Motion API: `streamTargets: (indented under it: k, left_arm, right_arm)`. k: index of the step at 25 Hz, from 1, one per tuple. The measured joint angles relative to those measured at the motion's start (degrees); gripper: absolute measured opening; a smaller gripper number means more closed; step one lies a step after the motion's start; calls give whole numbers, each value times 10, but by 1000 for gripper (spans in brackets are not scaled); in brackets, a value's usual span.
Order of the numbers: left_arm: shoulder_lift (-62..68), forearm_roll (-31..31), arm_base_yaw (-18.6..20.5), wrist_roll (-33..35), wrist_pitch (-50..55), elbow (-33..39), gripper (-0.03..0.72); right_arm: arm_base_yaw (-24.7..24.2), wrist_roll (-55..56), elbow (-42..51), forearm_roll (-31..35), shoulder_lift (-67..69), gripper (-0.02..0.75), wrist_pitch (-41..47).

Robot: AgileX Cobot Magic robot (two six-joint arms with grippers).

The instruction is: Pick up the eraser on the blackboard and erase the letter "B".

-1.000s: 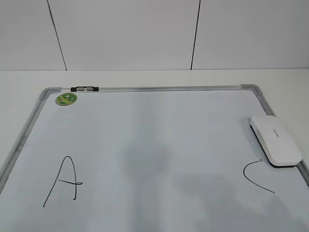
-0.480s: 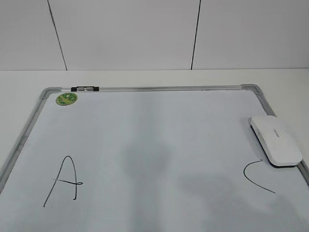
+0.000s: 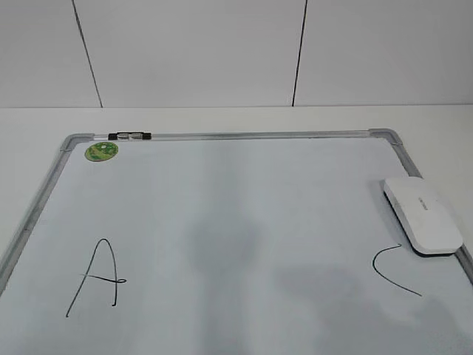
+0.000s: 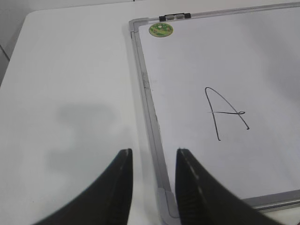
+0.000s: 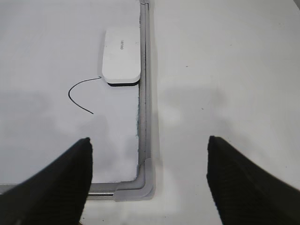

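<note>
The eraser (image 3: 421, 214) is a white oblong block lying on the whiteboard (image 3: 222, 135) against its right rim, also in the right wrist view (image 5: 122, 55). A large "A" (image 3: 100, 277) is at the lower left and a curved "C" (image 3: 392, 270) lies just below the eraser. No letter "B" shows between them. My right gripper (image 5: 149, 145) is wide open and empty, above the board's near right corner, well short of the eraser. My left gripper (image 4: 153, 157) is open and empty, over the board's near left corner. Neither gripper shows in the exterior view.
A small green round disc (image 3: 101, 151) sits at the board's far left corner, next to a black clip (image 3: 129, 136) on the top rim. White table surrounds the board (image 4: 143, 79), and a white panelled wall stands behind.
The eraser and the letters have not moved. Only the faint shadows on the lower part of the board have shifted slightly.
</note>
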Motion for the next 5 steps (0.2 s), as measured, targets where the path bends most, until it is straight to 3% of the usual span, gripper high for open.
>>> streamTargets:
  k: [5]
  left_arm:
    - [0,0,0,0,0,0,237]
  right_arm:
    - [0,0,0,0,0,585,0]
